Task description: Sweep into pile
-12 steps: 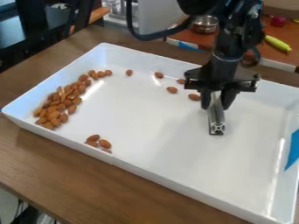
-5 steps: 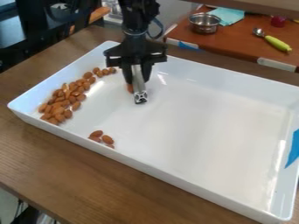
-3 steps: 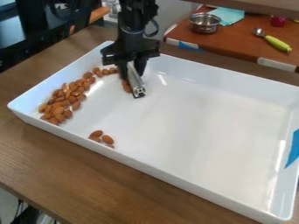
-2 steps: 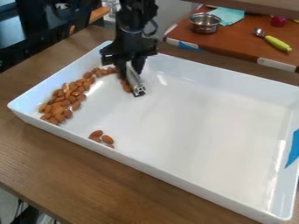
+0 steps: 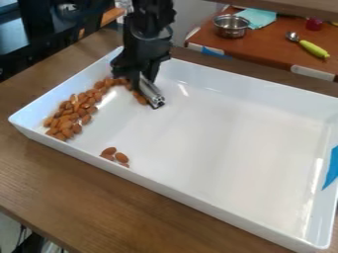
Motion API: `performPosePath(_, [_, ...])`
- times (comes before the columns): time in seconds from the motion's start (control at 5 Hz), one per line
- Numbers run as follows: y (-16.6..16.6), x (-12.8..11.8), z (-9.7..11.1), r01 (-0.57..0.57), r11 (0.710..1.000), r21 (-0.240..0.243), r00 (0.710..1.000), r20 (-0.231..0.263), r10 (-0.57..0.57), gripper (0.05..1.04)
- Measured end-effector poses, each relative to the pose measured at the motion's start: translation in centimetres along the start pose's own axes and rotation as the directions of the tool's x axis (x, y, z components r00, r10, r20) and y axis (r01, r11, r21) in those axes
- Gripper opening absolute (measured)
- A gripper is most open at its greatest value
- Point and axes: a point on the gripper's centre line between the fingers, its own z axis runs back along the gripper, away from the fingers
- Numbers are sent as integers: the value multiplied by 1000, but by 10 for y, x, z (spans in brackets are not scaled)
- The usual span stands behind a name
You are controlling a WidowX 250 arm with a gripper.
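My gripper (image 5: 144, 80) hangs over the far left part of the white tray (image 5: 218, 128), shut on a silver metal bar (image 5: 152, 94). The bar lies low over the tray floor, its end facing the camera. Almonds touch its left side (image 5: 140, 98). The main pile of almonds (image 5: 74, 111) runs in a band along the tray's left wall, up to the gripper, which hides part of its far end. Several almonds (image 5: 115, 156) sit apart by the near wall.
Raised tray walls surround the work area, with blue tape (image 5: 330, 169) on the right one. Behind, a reddish table holds a metal pot (image 5: 231, 26), a teal cloth (image 5: 257, 18) and a green-handled utensil (image 5: 314, 49).
The gripper and bar moved from the tray's right half to its far left, then slightly further left while turning. The stray almonds along the far side are now gathered left of the bar.
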Motion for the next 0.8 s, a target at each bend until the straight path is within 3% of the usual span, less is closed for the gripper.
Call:
performPosePath(0.2, [20,-6,2,-35,999,21,999,29,34,366])
performPosePath(0.6, [62,-21,11,11,1000,20,997,82,-12,366])
performPosePath(0.8, [82,-29,17,11,1000,29,997,72,-13,366])
